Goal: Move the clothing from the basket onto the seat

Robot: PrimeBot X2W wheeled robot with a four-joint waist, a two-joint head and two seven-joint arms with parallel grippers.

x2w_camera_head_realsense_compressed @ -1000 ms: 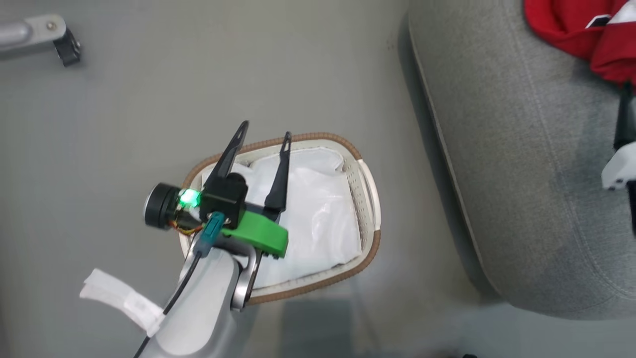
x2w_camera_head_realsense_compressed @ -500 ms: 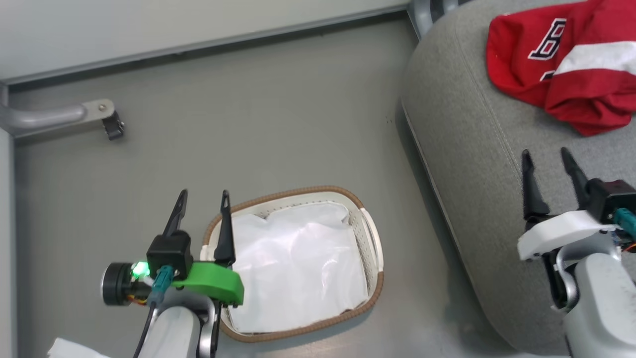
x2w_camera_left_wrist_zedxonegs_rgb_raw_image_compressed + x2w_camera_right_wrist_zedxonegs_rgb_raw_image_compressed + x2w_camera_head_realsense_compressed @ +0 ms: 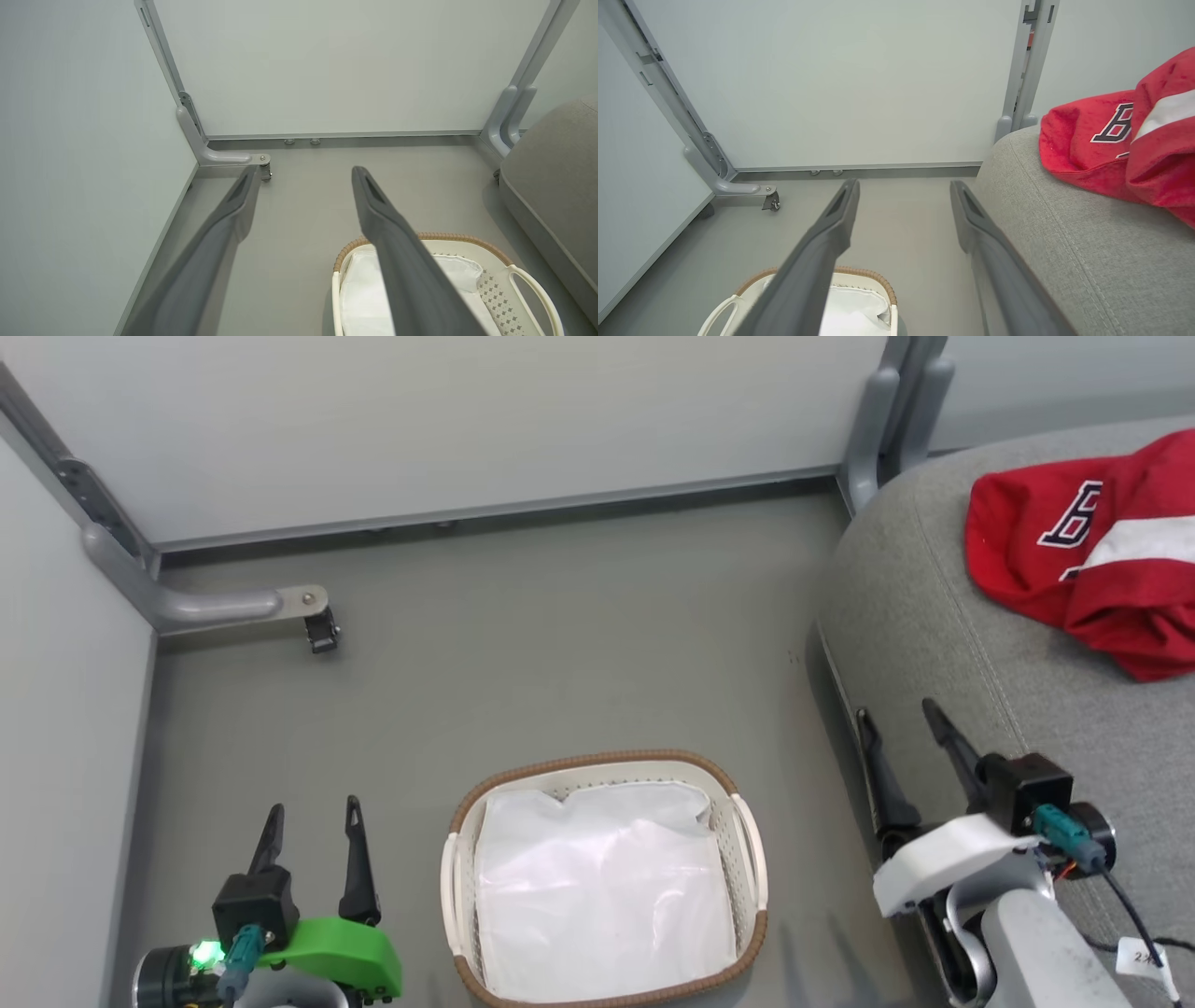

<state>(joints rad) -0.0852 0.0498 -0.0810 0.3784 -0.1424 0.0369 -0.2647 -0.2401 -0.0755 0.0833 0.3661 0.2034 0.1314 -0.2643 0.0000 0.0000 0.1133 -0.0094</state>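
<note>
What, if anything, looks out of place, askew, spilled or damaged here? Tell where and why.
Nothing stands out. The basket stands upright on the floor, holding just its white liner. The clothing lies crumpled on the seat. The left gripper and right gripper are open and empty.

Grey floor (image 3: 523, 653) carries the basket (image 3: 597, 759), white liner (image 3: 597, 896) inside, near the seat (image 3: 943, 644). Red clothing (image 3: 1102, 569) lies crumpled on seat, right side.
</note>
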